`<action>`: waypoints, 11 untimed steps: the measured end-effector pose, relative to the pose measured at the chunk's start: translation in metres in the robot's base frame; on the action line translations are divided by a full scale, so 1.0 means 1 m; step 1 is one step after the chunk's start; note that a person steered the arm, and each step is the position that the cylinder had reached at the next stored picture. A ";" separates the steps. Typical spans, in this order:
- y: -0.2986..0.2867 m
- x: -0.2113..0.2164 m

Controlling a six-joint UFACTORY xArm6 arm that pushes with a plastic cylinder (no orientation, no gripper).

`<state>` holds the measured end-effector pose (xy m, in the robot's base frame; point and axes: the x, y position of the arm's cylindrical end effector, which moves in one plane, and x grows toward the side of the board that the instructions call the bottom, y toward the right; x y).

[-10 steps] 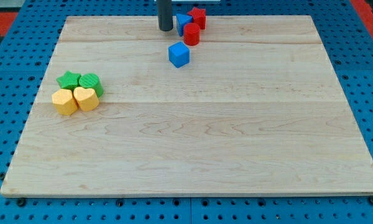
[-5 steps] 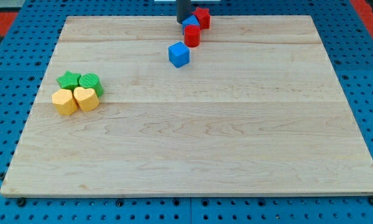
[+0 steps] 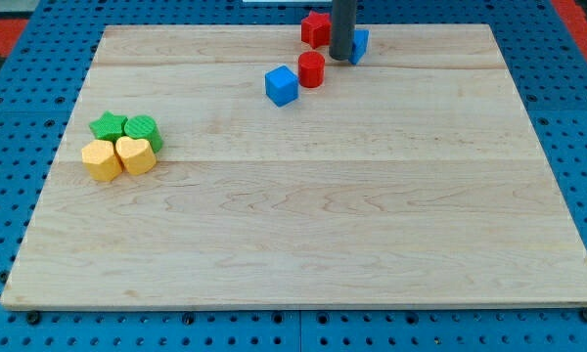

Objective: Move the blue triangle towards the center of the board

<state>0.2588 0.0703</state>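
The blue triangle (image 3: 359, 44) lies near the board's top edge, mostly hidden behind my rod, with only its right part showing. My tip (image 3: 341, 57) touches its left side. A red cylinder (image 3: 311, 69) stands just left of the tip. A red block (image 3: 316, 28) sits above it at the top edge. A blue cube (image 3: 282, 85) lies left of the cylinder.
At the board's left a green star (image 3: 108, 125), a green block (image 3: 142, 130), a yellow block (image 3: 102, 159) and a yellow heart (image 3: 135, 154) sit bunched together. The wooden board (image 3: 303, 225) lies on a blue pegboard.
My tip swept from the left of the top cluster to the right. The blue triangle was pushed right, away from the red blocks. The red cylinder shifted slightly down and right.
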 end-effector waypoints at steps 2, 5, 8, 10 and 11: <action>0.090 0.017; 0.033 -0.043; -0.006 0.019; -0.036 0.060; -0.036 0.103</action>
